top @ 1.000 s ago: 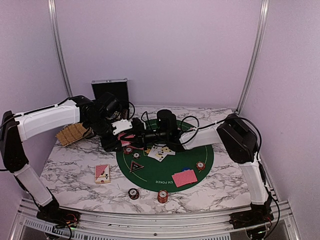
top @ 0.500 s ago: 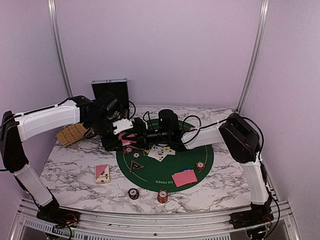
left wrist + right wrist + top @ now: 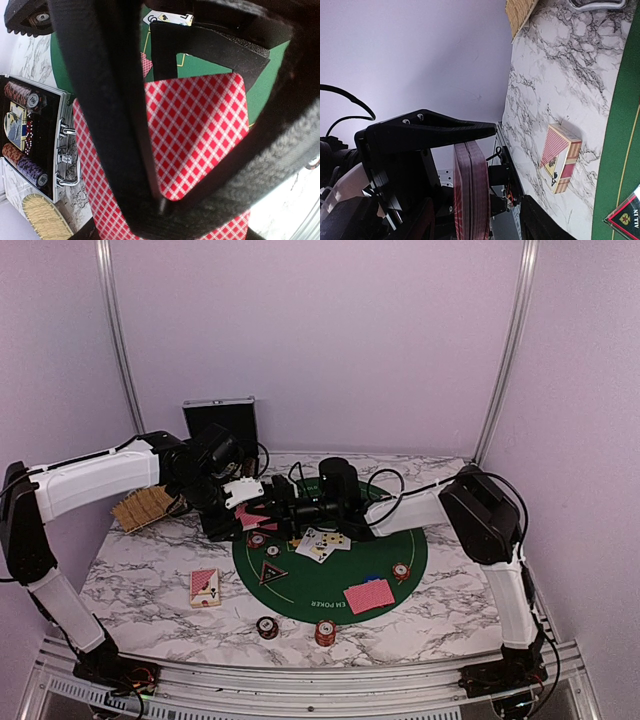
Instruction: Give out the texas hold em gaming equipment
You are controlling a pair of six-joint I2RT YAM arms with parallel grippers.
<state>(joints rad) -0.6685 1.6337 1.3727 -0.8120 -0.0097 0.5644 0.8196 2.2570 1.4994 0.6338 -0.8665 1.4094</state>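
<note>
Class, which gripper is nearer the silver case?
Left. The left gripper, holding cards, is close beside the case; the right gripper is farther right, over the mat.

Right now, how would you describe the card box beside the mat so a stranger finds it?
Start at the round green mat in the middle of the marble table. Off its near-left edge, on bare marble, lies the card box. Unlike the flat cards on the mat, it is thick.

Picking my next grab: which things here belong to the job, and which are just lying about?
Job: red-backed playing cards, face-up cards, round red-white chip stacks, black triangular button, round blue button, black-lined silver case, round green felt mat.
Lying about: tan woven piece.
</note>
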